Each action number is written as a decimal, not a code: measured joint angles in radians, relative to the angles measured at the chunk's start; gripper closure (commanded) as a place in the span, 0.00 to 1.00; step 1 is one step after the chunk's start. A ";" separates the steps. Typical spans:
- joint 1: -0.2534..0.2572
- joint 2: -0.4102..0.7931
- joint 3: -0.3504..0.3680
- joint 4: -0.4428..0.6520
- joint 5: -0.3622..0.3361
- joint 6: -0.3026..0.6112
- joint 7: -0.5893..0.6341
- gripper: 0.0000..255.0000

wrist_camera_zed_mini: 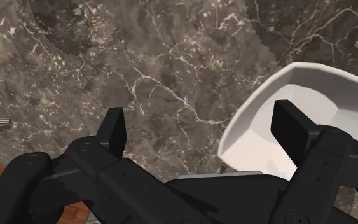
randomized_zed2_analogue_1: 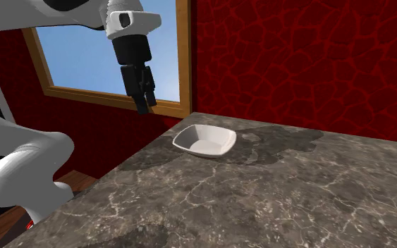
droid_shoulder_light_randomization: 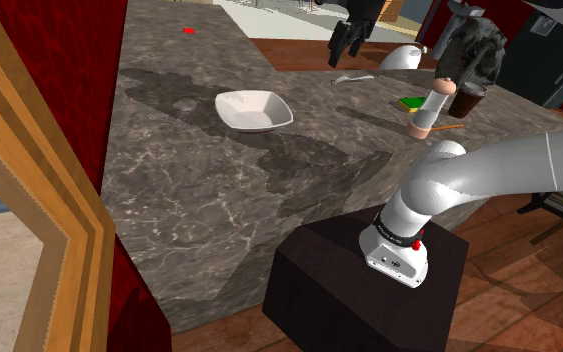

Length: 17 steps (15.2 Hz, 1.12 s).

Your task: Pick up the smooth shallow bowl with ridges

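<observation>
A white, shallow, square-ish bowl (droid_shoulder_light_randomization: 254, 108) sits upright on the dark marble counter (droid_shoulder_light_randomization: 199, 190); it also appears as the bowl (randomized_zed2_analogue_1: 205, 141) near the red wall. My black gripper (randomized_zed2_analogue_1: 145, 106) hangs well above the counter, off to the second exterior view's left of the bowl. In the wrist view the gripper (wrist_camera_zed_mini: 203, 124) is open with marble and the left part of the bowl between the fingers. The bowl (wrist_camera_zed_mini: 323, 89) lies below, partly behind one finger (wrist_camera_zed_mini: 298, 130). Nothing is held.
At the counter's far end stand a pale grinder-like bottle (droid_shoulder_light_randomization: 431, 108), a dark cup (droid_shoulder_light_randomization: 466, 100), a green flat item (droid_shoulder_light_randomization: 411, 102), a white domed object (droid_shoulder_light_randomization: 406, 58) and a fork (droid_shoulder_light_randomization: 354, 77). A wood-framed window (randomized_zed2_analogue_1: 105, 63) and red walls border the counter.
</observation>
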 measured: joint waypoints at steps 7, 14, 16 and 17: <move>-0.001 0.128 0.094 0.032 0.067 0.043 0.166 0.00; -0.008 0.358 0.211 0.153 0.131 0.088 0.391 0.00; -0.010 0.421 0.237 0.190 0.141 0.098 0.451 0.00; -0.009 0.455 0.252 0.207 0.145 0.107 0.484 0.00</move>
